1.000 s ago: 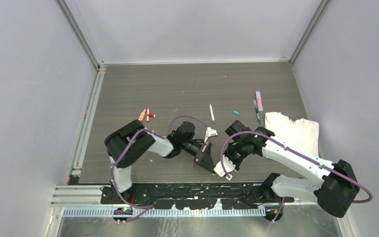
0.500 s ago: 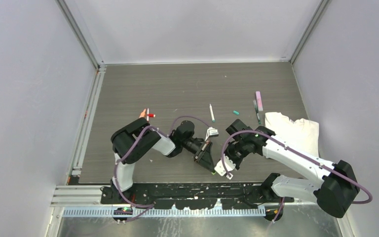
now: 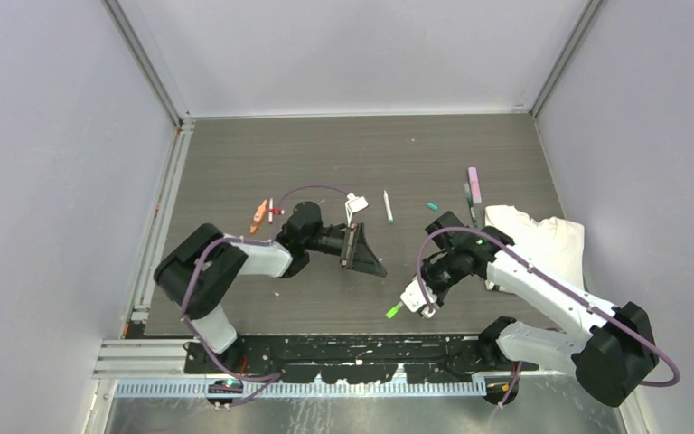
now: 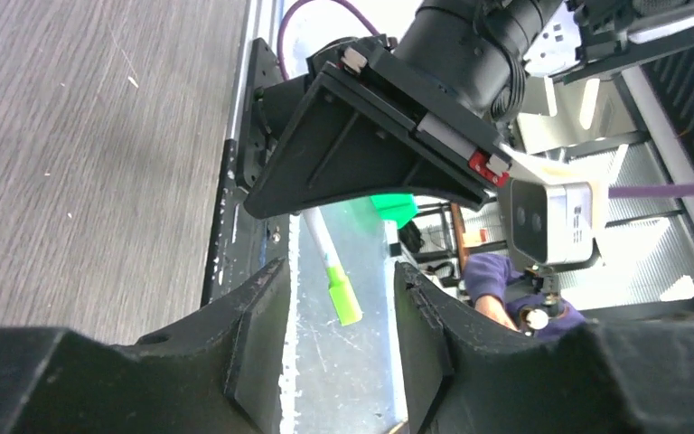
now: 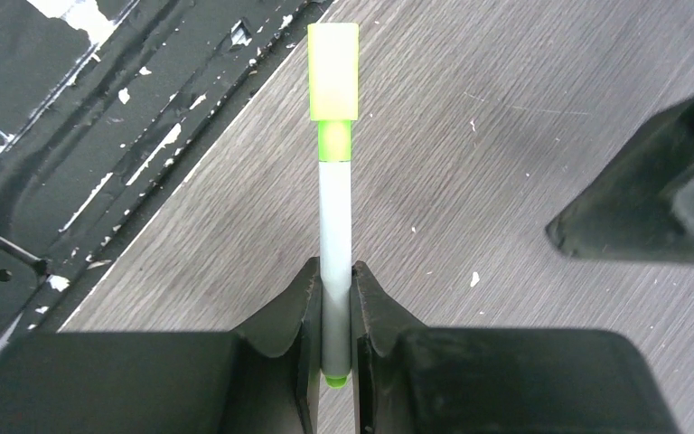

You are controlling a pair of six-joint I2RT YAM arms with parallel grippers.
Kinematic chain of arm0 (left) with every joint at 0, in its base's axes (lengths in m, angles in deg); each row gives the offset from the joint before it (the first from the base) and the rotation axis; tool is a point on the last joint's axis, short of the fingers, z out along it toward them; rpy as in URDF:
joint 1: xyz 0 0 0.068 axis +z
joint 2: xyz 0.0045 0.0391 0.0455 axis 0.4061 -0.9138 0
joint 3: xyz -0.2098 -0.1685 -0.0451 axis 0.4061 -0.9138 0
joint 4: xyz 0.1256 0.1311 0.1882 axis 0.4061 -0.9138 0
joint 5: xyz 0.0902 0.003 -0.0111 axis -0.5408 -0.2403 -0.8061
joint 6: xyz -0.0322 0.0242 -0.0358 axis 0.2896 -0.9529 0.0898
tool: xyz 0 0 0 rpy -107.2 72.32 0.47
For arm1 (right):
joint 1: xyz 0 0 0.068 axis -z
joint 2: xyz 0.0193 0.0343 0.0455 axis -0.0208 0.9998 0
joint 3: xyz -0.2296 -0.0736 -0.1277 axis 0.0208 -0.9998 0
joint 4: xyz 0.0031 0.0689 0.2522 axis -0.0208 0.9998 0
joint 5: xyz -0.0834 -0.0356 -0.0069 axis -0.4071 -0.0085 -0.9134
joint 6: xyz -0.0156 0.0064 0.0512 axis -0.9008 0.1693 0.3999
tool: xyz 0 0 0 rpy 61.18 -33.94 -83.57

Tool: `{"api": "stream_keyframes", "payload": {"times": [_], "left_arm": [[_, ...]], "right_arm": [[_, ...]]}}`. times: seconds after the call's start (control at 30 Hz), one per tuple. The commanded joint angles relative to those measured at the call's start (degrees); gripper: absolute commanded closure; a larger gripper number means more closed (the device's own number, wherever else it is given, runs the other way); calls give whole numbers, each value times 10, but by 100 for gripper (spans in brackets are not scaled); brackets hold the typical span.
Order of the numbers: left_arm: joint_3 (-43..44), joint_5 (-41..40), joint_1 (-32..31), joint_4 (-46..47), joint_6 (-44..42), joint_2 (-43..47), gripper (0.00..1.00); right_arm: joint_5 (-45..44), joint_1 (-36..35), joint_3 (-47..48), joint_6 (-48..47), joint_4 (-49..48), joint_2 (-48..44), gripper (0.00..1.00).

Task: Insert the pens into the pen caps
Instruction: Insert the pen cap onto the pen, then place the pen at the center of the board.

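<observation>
The pens lie mostly loose on the counter (image 3: 325,154), but one is in the right hand (image 5: 336,276): a capped pen (image 5: 336,226) with a white body, pinched near its tail end between closed fingers, its green cap (image 5: 333,72) pointing away from the wrist. The left hand (image 4: 336,298) stands open with nothing between its fingers, just across from the right one.

A band of brighter green shows between the cap and the white body, and I cannot tell whether that is the pen's own collar or a cap not pushed fully home. If it is only part seated, it could work loose when the pen is set down.

The grip is far back on the body, so a knock at the cap end could swing the pen in the fingers. That end hangs just short of the counter's near edge and the black rail (image 5: 72,163), so a release here risks a roll off the counter.

A loose white pen (image 3: 388,206), a dark green pen (image 3: 470,204) and a teal cap (image 3: 432,206) wait farther out; reaching for them with the hands this close risks a clash.
</observation>
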Motion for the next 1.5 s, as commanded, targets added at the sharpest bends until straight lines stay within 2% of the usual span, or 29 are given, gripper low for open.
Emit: {"api": "stream_keyframes", "payload": {"times": [0.0, 0.1, 0.13, 0.2, 0.27, 0.4, 0.43, 0.57, 0.73, 0.83, 0.87, 1.0, 1.27, 1.47], "left_arm": [[11, -40, 5, -217, -148, 103, 52], [84, -147, 5, -524, -339, 202, 48], [108, -189, 5, -595, -386, 239, 46], [141, -271, 6, -676, -450, 282, 42], [161, -330, 6, -709, -509, 340, 33], [180, -484, 6, -712, -579, 417, 4], [180, -515, 7, -700, -593, 430, 1], [192, -592, 11, -648, -637, 439, 0], [247, -587, 11, -690, -701, 381, 2], [224, -602, 11, -684, -723, 364, 4], [212, -602, 11, -674, -727, 364, 7], [191, -594, 6, -673, -730, 378, 7], [182, -591, -5, -673, -722, 367, 9], [179, -593, -26, -673, -726, 355, 10]], "right_arm": [[53, 28, 29, -24, 44, -17, 99], [67, 57, 41, -20, 67, -15, 99], [74, 70, 46, -12, 75, -14, 99], [87, 100, 58, 6, 89, -16, 99], [97, 129, 68, 48, 86, -24, 99], [100, 167, 80, 230, 15, -35, 99], [99, 174, 81, 272, -6, -35, 99], [94, 199, 78, 410, -81, -25, 98], [54, 227, 72, 599, -202, 1, 94], [33, 251, 74, 660, -237, 18, 96], [20, 262, 73, 700, -263, 26, 98], [-29, 294, 74, 824, -324, 52, 99], [-29, 354, 82, 969, -382, 126, 99], [-66, 392, 92, 1018, -392, 167, 99]]}}
